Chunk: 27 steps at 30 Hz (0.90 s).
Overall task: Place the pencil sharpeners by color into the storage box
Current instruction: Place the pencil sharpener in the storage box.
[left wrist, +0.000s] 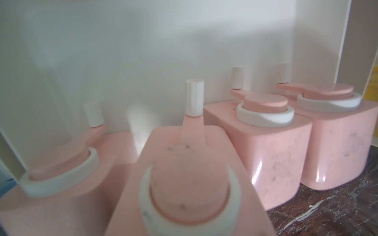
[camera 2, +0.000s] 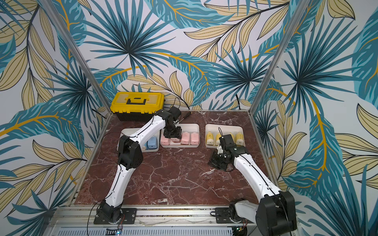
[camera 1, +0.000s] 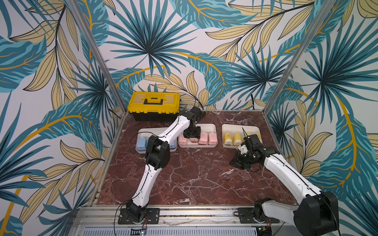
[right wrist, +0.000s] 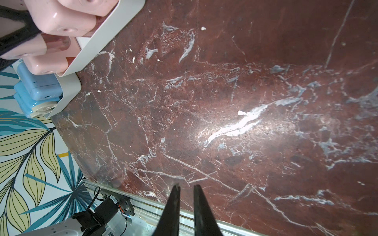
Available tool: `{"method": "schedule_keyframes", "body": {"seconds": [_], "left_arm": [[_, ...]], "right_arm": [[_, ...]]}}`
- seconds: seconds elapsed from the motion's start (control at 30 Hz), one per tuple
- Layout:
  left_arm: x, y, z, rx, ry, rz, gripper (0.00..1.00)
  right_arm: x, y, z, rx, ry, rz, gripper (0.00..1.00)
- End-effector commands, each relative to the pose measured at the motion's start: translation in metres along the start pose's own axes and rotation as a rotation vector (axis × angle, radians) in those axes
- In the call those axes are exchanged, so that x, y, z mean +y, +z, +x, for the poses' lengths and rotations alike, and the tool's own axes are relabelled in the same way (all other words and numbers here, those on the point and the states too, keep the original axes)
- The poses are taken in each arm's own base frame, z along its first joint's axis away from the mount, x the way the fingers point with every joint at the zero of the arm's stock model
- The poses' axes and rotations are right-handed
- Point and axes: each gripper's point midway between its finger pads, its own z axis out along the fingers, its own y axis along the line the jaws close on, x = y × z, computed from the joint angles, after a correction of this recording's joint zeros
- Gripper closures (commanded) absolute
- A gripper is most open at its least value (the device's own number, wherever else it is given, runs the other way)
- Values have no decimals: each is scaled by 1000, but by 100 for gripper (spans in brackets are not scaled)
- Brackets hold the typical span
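Three open white storage boxes stand in a row at the back. The pink sharpeners lie in the middle box [camera 1: 212, 125], blue sharpeners [camera 1: 141, 143] in the left one, and yellow sharpeners [camera 1: 232, 138] in the right one [camera 1: 225, 127]. My left gripper [camera 1: 193, 139] [camera 2: 175, 140] reaches down into the pink box, shut on a pink sharpener [left wrist: 184, 173] that sits tilted between its neighbours [left wrist: 266, 147]. The left wrist view hides its fingers; the right wrist view shows a black finger [right wrist: 18, 28] against that sharpener. My right gripper [right wrist: 186, 186] [camera 1: 235, 162] hovers low over the marble, narrowly open and empty.
A shut yellow and black toolbox [camera 1: 153, 103] sits at the back left corner. Metal frame posts [camera 1: 96, 57] and patterned walls close in the red marble table [camera 1: 194, 179]. My left arm's elbow [camera 1: 157, 152] hangs over the blue box.
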Motion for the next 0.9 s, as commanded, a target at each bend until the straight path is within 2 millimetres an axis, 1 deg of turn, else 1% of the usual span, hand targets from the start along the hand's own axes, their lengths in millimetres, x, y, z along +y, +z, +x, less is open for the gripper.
{"method": "schedule_keyframes", "body": {"seconds": [0.0,0.27,0.5,0.63,0.87], "left_arm": [[-9,5,0,9,26,25,61],[0,3,1,10,32,-14,61],[11,4,2,18,27,-56,61],[13,5,2,17,22,-67,60],[17,14,4,33,-1,-80,60]], "right_arm": [[-2,-1,2,-9,5,4,83],[0,1,1,-7,8,-9,83],[-3,2,4,-6,13,-7,83],[-3,3,4,-7,18,-10,83],[-3,2,3,-11,17,-6,83]]}}
